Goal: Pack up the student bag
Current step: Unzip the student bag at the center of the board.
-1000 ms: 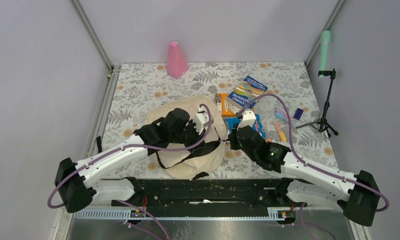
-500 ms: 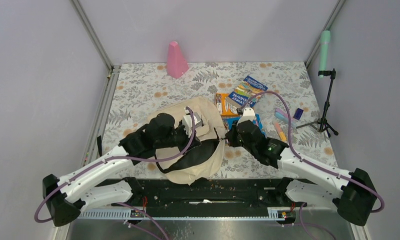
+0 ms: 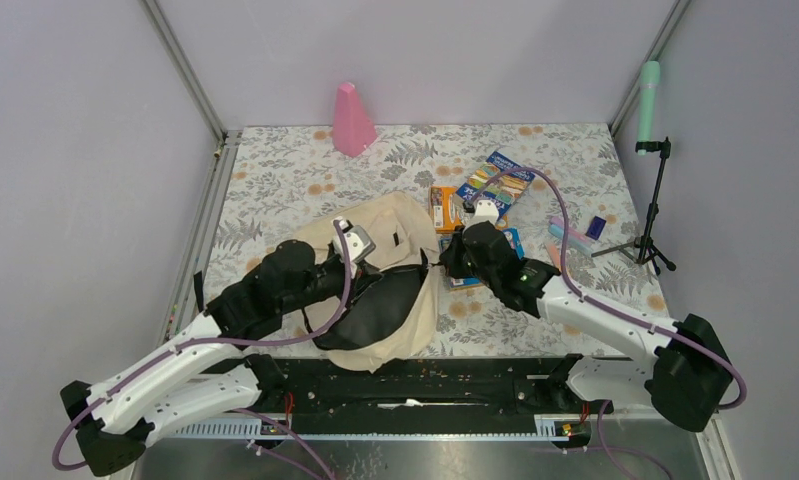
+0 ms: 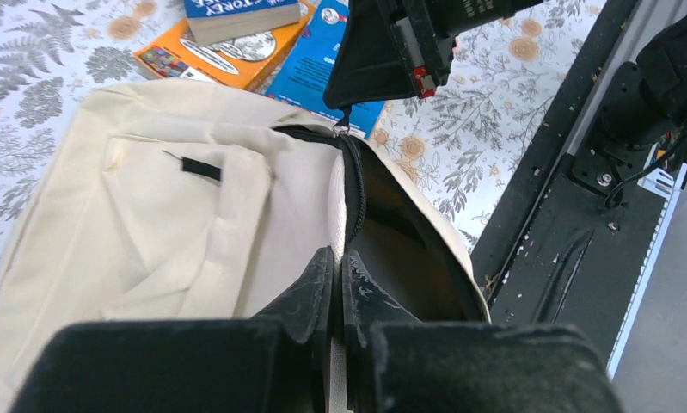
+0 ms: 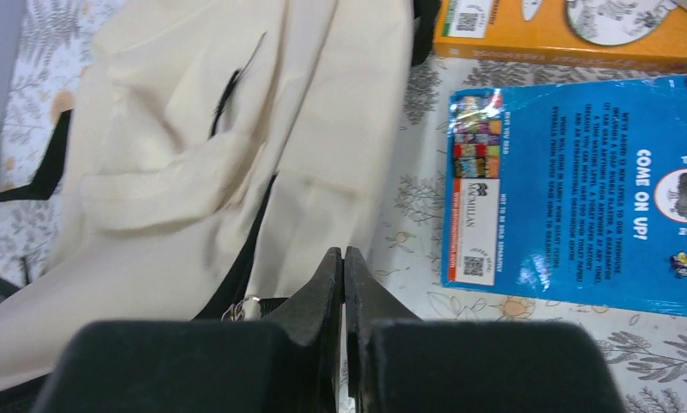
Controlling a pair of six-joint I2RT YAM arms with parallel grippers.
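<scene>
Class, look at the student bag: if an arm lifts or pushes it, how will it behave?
Probably floppy: the student bag lies creased and slumped. Likely light for its size, as it looks rather flat. Pushed, its soft fabric would probably bunch rather than slide.

The blue book (image 5: pixel 572 189) reads "COME ON UP!"

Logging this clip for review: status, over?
Left gripper shut on opening edge of beige fabric backpack. Right gripper shut on its zipper pull. Zip part open. Thin blue book lies beside bag, outside it.
</scene>
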